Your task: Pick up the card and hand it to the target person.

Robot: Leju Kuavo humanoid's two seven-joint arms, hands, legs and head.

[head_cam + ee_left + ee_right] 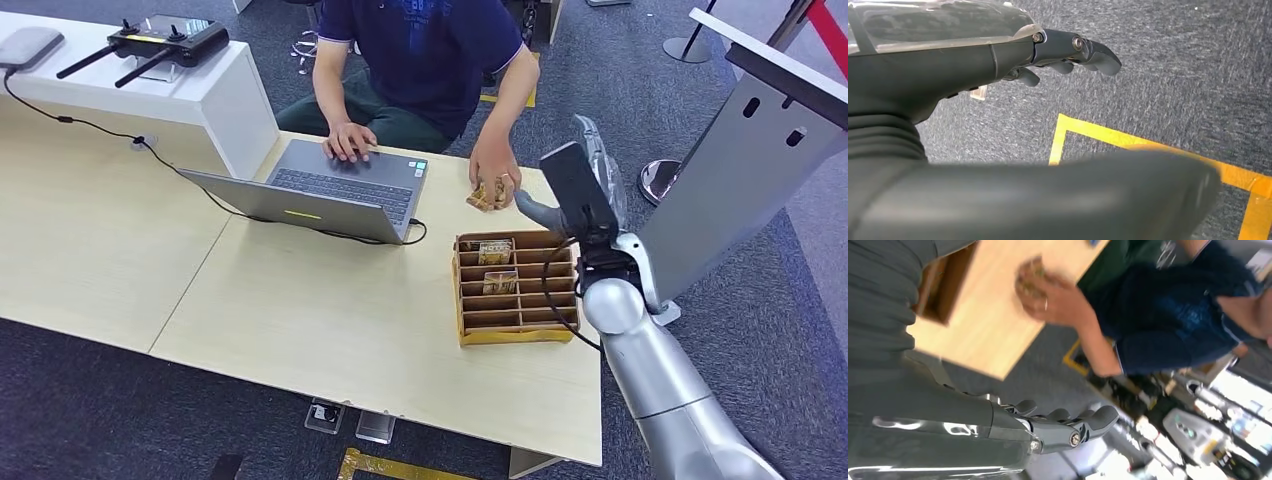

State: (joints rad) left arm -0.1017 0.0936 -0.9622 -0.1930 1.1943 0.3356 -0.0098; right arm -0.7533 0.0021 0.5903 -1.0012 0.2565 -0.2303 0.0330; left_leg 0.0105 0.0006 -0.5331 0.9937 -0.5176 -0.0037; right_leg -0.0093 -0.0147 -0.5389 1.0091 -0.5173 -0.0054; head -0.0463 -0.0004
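At the counter's far edge, at about one o'clock from the slotted box (517, 288), the card (487, 196) sits in the person's hand (494, 172), pressed toward the counter (330, 330); it reads as already passed over, though its face is too small to make out. The right hand (580, 195) hangs just beside it at three o'clock, holding nothing, fingers loosely extended and apart in the right wrist view (1068, 422). The chief risk, as I judge it, is on withdrawal: the forearm stands just beside the box's right wall, and a careless pull back could knock the box or the two cards (497, 267) in its slots. The left hand (1068, 52) hangs over carpet, empty, fingers slightly bent.
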